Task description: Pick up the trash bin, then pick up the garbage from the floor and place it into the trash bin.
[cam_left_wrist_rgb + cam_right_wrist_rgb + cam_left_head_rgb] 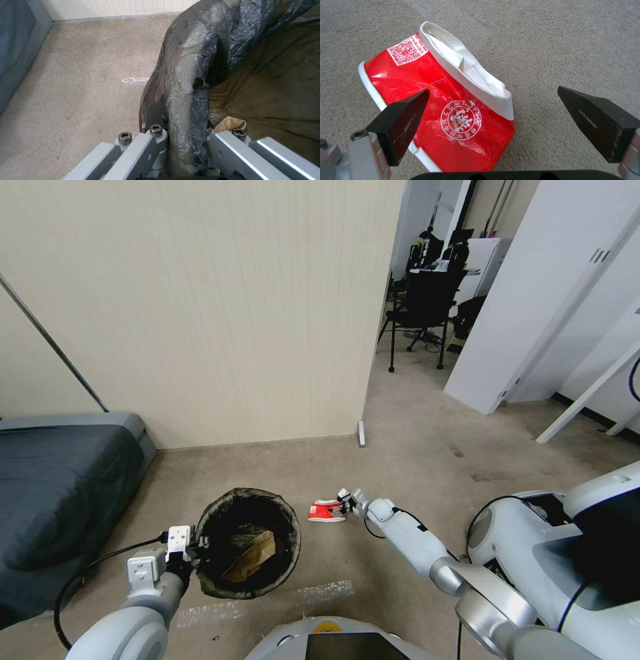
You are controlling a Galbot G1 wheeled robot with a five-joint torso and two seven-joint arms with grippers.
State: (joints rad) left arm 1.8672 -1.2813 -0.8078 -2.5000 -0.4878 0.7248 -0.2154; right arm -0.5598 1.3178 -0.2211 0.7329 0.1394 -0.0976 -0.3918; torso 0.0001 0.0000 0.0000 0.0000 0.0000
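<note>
Trash bin (248,543) is the landmark, held at its rim by the left gripper (195,549), whose jaws are clamped on the rim and the dark bag liner (186,100) folded over it, seen close up in the left wrist view. Bin already has crumpled brown paper (252,557) inside. Remaining garbage in sight is one flattened red-and-white carton (327,511) lying on the carpet (413,460) just beside the bin, on the side away from the left gripper. Right gripper (347,503) sits right at the carton's far end from the bin, fingers (403,120) spread wide apart and holding nothing. In the right wrist view the carton lies partly between the open fingers but offset toward one of them, its long axis running diagonally across the gap, white folded rim up. Right arm is clearly the nearer one; grasp looks imminent but probably needs centering over the carton first
</note>
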